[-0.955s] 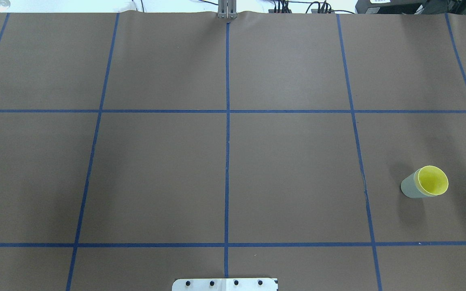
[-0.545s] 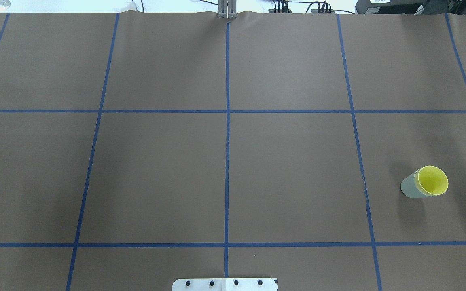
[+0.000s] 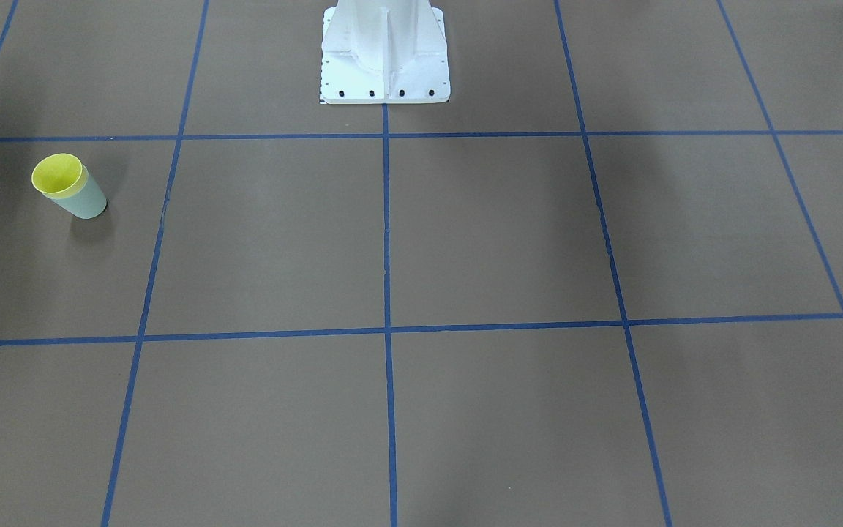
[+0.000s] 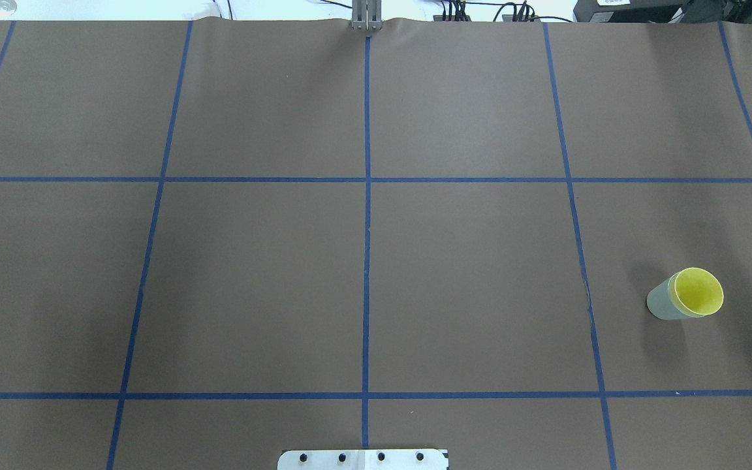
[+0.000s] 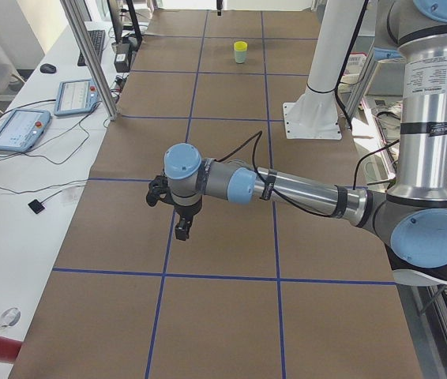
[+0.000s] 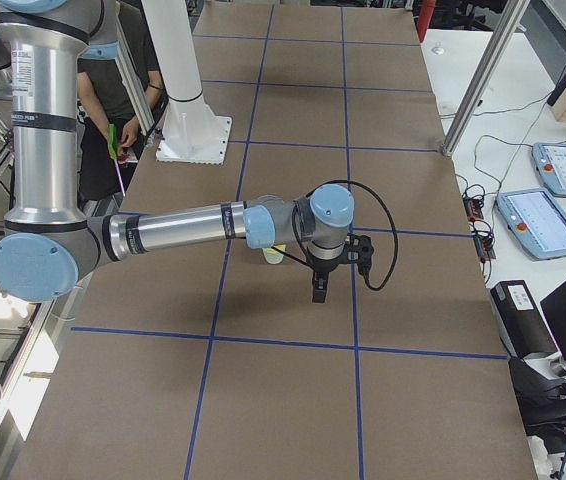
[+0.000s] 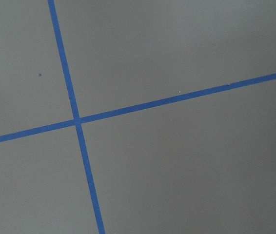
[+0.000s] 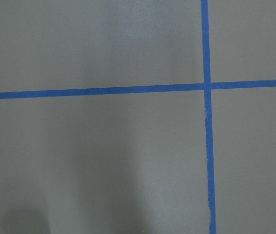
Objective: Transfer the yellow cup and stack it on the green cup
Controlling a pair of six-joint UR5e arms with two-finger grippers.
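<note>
Brown paper gridded with blue tape covers the table (image 4: 363, 261). Yellow cup (image 4: 699, 292) sits upright, nested in green cup (image 4: 660, 303), far out on the robot's right. Seating looks full, though the views are too distant to confirm. Left gripper (image 5: 182, 229) and right gripper (image 6: 318, 290) hang over bare paper; whether either is parted or closed cannot be told. Cups judged light, thin-walled, smooth and easily tipped, so any hold belongs pinched across the yellow rim wall
</note>
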